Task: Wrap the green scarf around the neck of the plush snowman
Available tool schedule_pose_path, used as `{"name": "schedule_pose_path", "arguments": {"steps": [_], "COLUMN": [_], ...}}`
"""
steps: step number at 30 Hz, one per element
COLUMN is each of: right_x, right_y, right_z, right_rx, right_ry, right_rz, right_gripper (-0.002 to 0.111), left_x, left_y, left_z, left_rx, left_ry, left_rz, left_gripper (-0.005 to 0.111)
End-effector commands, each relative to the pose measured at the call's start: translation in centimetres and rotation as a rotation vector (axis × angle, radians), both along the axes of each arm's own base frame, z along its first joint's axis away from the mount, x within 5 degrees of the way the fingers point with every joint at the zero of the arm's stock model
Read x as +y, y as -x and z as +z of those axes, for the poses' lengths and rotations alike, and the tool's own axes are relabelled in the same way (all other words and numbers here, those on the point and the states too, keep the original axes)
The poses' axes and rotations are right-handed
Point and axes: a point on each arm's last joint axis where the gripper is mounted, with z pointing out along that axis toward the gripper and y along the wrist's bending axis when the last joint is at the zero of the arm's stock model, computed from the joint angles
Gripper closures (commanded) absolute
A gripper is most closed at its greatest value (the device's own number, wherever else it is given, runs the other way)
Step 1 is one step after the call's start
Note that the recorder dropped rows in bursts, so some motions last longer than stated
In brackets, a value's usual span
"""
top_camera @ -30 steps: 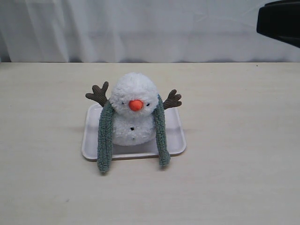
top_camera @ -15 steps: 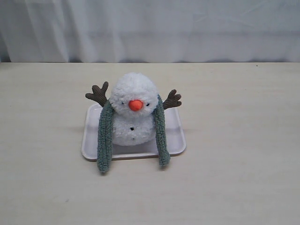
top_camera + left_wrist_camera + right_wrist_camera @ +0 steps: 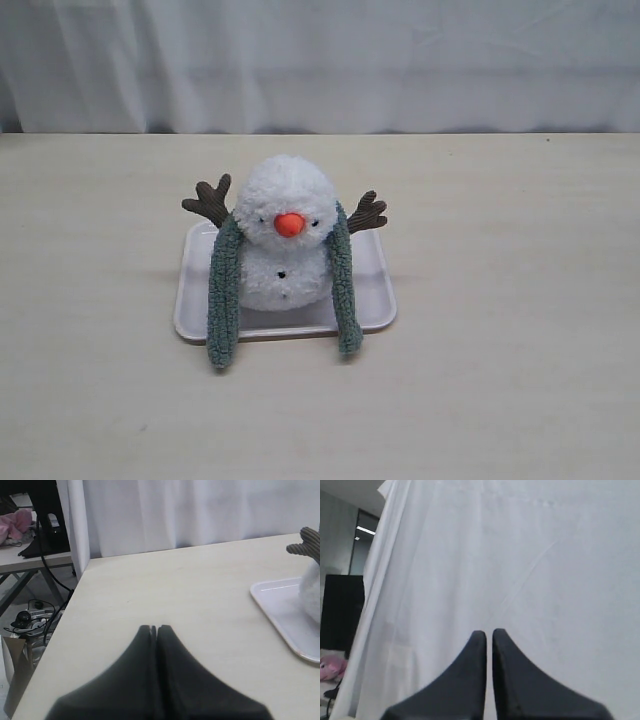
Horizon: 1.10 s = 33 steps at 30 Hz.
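the left claw (image 3: 153, 627) is closed with its tips pressed together, holding nothing, some way above the bare table (image 3: 175, 590) and well off to the side of the white tray (image 3: 280, 615). the right claw (image 3: 485, 632) is all but closed too, also empty, and faces only the white curtain (image 3: 530, 555). neither shows in the exterior view.

the plush snowman (image 3: 287, 200) sits upright on the tray. the green scarf (image 3: 224, 290) passes behind its neck and hangs down either side of the face. both ends run past the tray's front rim onto the table, uncrossed.

the scarf looks light, limp and fuzzy, so it should pinch easily without slipping. the best hold is probably near a loose end lying on the table. the snowman looks light and squashy as well, so a sideways tug could tip it or drag it.
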Motion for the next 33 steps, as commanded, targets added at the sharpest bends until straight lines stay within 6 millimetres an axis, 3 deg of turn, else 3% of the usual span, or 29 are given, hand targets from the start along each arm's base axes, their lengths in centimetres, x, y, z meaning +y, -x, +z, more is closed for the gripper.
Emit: {"name": "schedule_pose_path", "arguments": {"steps": [1, 4, 9, 15, 25, 33], "right_x": [-0.9, -1.4, -1.4, -1.3, -1.1, -1.2], "right_y": [1.4, 2.5, 1.4, -0.7, -2.0, -2.1], "right_z": [-1.0, -2.2, -4.2, -9.0, -14.2, -15.6], "right_rx": [-0.066, -0.093, -0.021, 0.114, 0.258, 0.388], "right_ry": [-0.057, -0.077, -0.085, -0.02, 0.034, 0.043], "right_rz": [-0.119, -0.207, -0.288, -0.325, -0.33, -0.335], "right_gripper": [0.104, 0.104, 0.104, 0.104, 0.104, 0.104], "left_x": [0.0, 0.0, 0.0, 0.0, 0.0, 0.0], "left_y": [0.0, 0.0, 0.0, 0.0, 0.0, 0.0], "left_z": [0.0, 0.0, 0.0, 0.0, 0.0, 0.0], "left_rx": [-0.007, -0.007, -0.007, -0.007, -0.007, -0.007], "left_ry": [-0.002, -0.002, -0.002, -0.002, 0.001, 0.001], "left_rz": [0.002, 0.002, 0.002, 0.002, 0.001, 0.001], "left_gripper": [0.107, 0.107, 0.107, 0.107, 0.107, 0.107]}}
